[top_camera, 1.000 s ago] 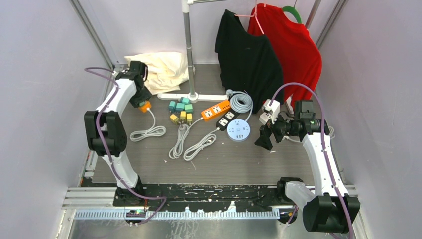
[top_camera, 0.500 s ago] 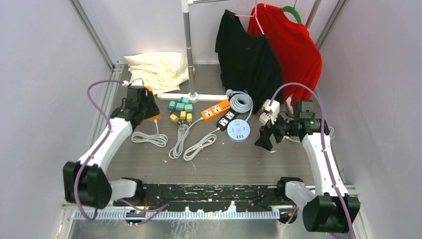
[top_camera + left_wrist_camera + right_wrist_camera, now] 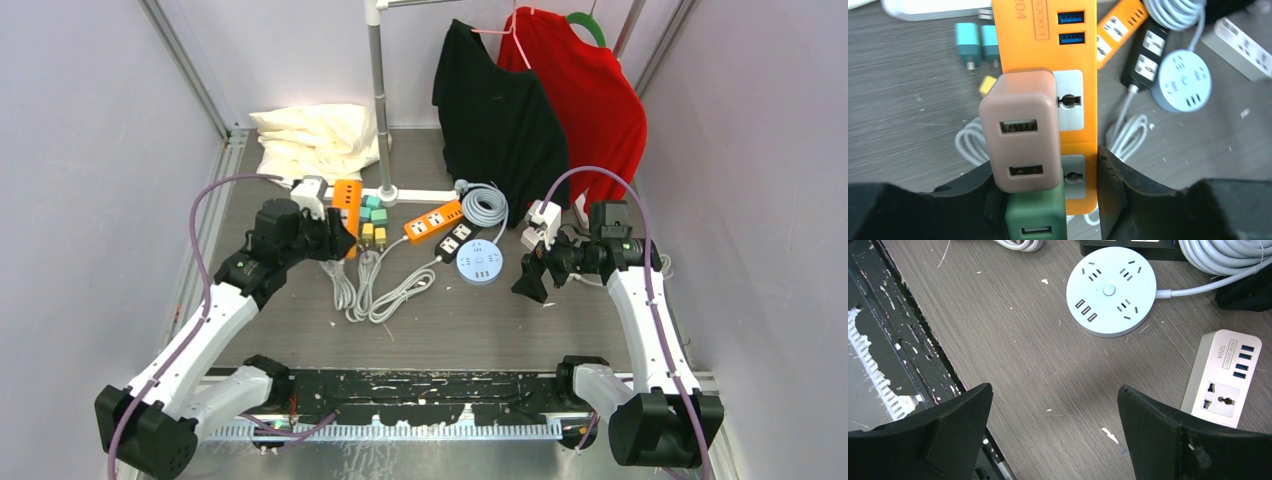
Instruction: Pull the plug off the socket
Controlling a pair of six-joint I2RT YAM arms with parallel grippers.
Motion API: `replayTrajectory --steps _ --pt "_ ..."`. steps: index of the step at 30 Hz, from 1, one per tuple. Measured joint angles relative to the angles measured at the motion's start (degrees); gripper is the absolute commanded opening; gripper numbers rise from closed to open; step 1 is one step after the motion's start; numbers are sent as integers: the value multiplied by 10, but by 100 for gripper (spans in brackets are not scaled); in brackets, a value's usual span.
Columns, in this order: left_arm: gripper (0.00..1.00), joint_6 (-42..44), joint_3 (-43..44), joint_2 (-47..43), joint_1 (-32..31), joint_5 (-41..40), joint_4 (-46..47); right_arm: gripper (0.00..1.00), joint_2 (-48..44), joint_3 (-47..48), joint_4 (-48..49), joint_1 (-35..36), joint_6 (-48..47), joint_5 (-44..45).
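Spreading under everything, the grey worktop is carrying a scatter of power strips and cables, with a red garment and a black garment hanging at its far side and a cream cloth lying in the far left corner.

The left pincer is clenching the near end of an orange power strip and holding it raised off the worktop. Its two dark fingers are pressing in from either side. The right pincer is hovering released, jaws wide apart, over bare worktop just near of a round pale blue socket hub and a white power strip.

A second orange strip, a black strip and a coiled grey cable are lying between the two arms.

A pink plug with two USB ports is sitting pushed into the held orange strip, covering part of one outlet. A green plug is sitting in the strip just below it, touching it. Two teal cubes are lying on the worktop beside the strip.

A boxed label on the orange strip is reading "SOCKET", with "204" beside it, cut by the frame edge. The white strip is showing "S204", and its boxed label is reading "USB SOCKET".
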Motion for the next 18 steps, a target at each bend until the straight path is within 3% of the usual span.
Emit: replayTrajectory --steps 10,18 --pt "0 54 5 -53 -134 -14 -71 100 0 0 0 0 -3 -7" --pt "0 134 23 -24 -282 -28 -88 100 0 0 0 0 -4 -12"
